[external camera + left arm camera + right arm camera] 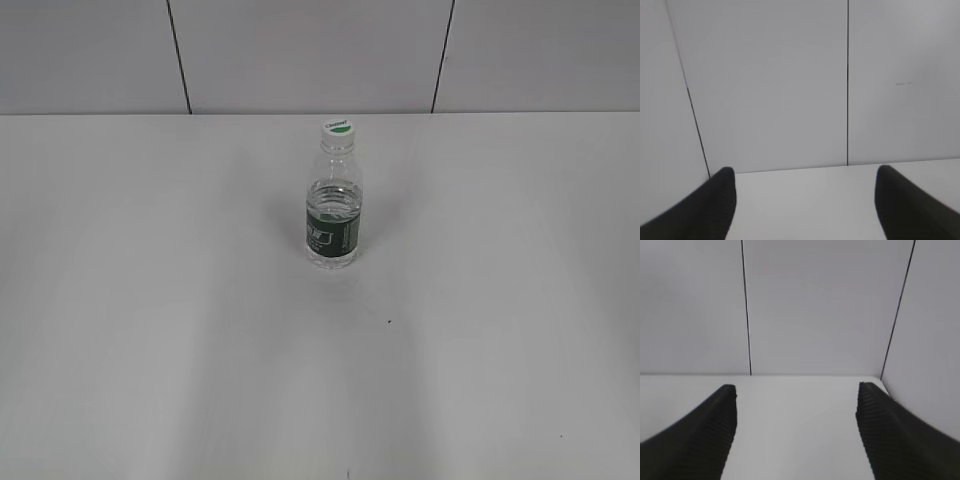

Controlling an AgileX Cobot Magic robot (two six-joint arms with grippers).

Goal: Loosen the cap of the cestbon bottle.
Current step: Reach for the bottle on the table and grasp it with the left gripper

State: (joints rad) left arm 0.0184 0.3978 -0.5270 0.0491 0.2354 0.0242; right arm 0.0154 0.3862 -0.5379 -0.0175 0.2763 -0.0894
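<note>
The cestbon bottle (334, 220), clear ribbed plastic with a dark green label band, stands upright near the middle of the white table (150, 350) in the exterior view. Its white cap (339, 128) with a green mark sits on top. Neither gripper shows in the exterior view. My left gripper (804, 172) is open and empty, with only table and wall between its black fingers. My right gripper (796, 389) is open and empty too. The bottle does not show in either wrist view.
A grey panelled wall (300, 50) with dark vertical seams rises behind the table's far edge. In the right wrist view a side wall (925, 365) stands at the right. A tiny dark speck (389, 321) lies on the table in front of the bottle.
</note>
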